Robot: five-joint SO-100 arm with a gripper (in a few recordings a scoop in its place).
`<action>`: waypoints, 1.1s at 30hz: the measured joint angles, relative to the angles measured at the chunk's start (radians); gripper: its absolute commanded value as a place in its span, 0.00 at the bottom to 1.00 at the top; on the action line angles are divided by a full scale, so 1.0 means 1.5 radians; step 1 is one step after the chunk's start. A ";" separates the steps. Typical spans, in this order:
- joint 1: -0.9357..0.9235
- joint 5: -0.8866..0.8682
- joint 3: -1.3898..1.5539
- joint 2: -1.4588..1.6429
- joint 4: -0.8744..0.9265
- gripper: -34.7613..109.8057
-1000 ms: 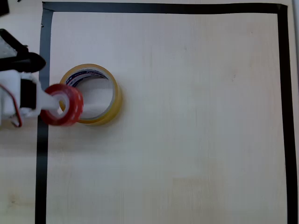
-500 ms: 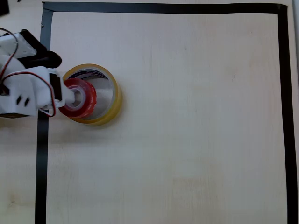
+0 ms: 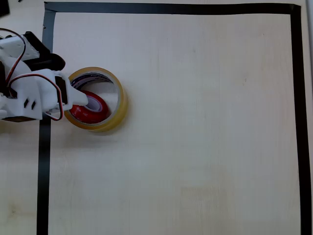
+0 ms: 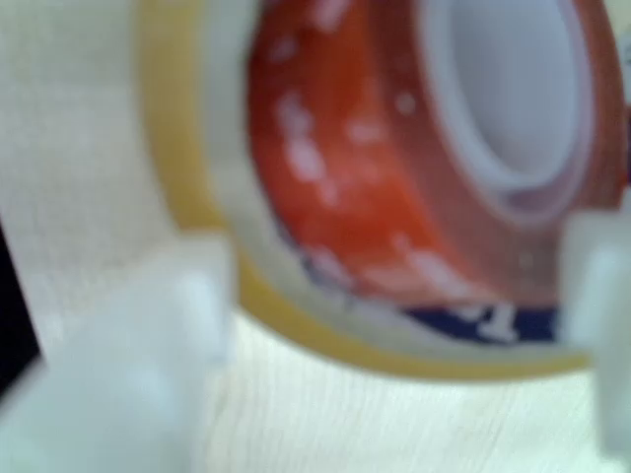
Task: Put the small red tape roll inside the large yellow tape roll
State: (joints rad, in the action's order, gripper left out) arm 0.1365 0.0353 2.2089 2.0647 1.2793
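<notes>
The small red tape roll [image 3: 96,110] lies tilted inside the hole of the large yellow tape roll [image 3: 121,104], at the left of the taped-off area in the overhead view. My white gripper [image 3: 84,102] reaches in from the left over the yellow roll's left rim, its tip above the red roll. In the blurred wrist view the red roll [image 4: 345,168] sits within the yellow ring [image 4: 168,128]. My gripper [image 4: 394,325] is open, its white fingers [image 4: 148,374] standing slightly apart just in front of both rolls, with nothing pinched between them.
A frame of black tape [image 3: 44,166] marks out the light wooden table [image 3: 205,127]. My white arm body with its red and black wires sits outside the frame's left side.
The gripper carried the red roll rightward from over the yellow roll's left rim into its hole and lowered it. The roll now rests lower and tilted inside the ring.
</notes>
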 measured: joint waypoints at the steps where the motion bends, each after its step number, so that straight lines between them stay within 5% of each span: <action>1: -0.001 0.000 0.006 0.000 0.001 0.37; 11: -0.009 0.000 0.029 0.129 0.031 0.38; 14: -0.016 0.001 0.030 0.224 0.074 0.24; 17: -0.034 0.003 0.060 0.361 0.093 0.24; 27: -0.141 0.047 0.404 0.779 -0.017 0.24; 33: -0.133 0.044 0.537 0.829 -0.063 0.24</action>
State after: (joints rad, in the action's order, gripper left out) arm -0.0629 0.1012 3.0143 3.3088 1.1842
